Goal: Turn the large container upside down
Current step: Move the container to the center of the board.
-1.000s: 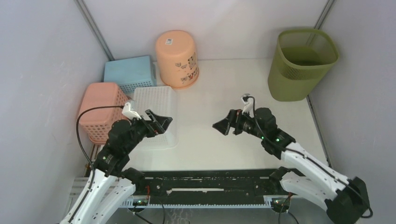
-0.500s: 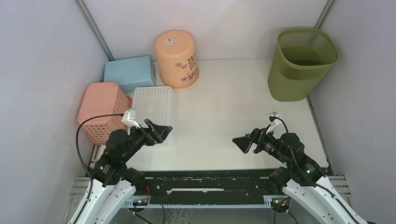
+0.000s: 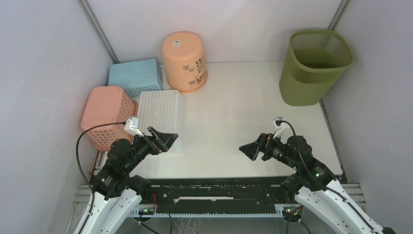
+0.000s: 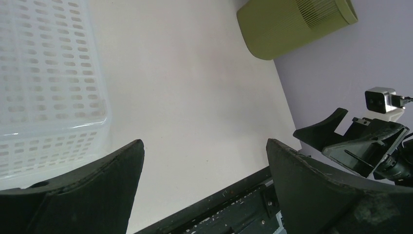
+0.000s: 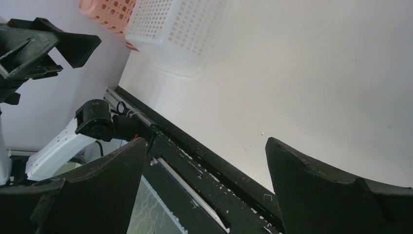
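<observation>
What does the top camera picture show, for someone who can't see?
A tall olive-green plastic bin stands upright, mouth up, at the white table's far right corner. The left end effector and right end effector hover open and empty near the front. A round peach plastic bucket and three baskets sit far left.

The olive-green large container stands upright, mouth up, seemingly empty, far-right corner.

Open lane mid table; white basket left; green bin beside right wall.

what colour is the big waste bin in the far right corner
Olive green, with a mesh-perforated upper band; the waste bin shows best in the top external view.
</observation>
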Robot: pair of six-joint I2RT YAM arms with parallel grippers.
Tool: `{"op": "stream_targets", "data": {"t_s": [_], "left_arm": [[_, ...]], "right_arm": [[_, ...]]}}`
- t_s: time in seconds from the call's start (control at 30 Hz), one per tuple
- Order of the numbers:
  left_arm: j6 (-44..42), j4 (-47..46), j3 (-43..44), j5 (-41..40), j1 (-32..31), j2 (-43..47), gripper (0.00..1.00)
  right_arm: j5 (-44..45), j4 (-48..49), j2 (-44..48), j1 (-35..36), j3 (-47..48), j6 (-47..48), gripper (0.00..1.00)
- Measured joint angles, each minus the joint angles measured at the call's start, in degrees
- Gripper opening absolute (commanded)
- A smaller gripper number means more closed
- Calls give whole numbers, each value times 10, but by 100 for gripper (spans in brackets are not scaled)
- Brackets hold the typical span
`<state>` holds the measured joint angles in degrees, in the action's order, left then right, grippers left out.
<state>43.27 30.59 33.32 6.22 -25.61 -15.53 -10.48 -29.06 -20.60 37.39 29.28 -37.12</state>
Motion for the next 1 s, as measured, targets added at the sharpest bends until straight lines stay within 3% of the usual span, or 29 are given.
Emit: {"op": "stream_targets", "data": {"t_s": [0.13,0.23,0.37,0.63,0.8,1.0], "left_arm": [[3,-15,0,0,0,-27,100],[3,-33,0,1,0,-59,100],[3,-61,0,2,-2,-104,100],[3,-120,-8,2,-14,-169,100],[3,-137,-15,0,-19,-182,100],[3,-138,-22,2,-33,-182,100]], "right_arm": [[-3,30,-14,0,3,11,100],[28,18,-77,-8,49,35,100],[86,-14,-234,-46,215,87,96],[59,-61,-461,-242,497,165,86],[103,-97,-540,-272,650,216,82],[142,-93,-582,-324,716,253,80]]}}
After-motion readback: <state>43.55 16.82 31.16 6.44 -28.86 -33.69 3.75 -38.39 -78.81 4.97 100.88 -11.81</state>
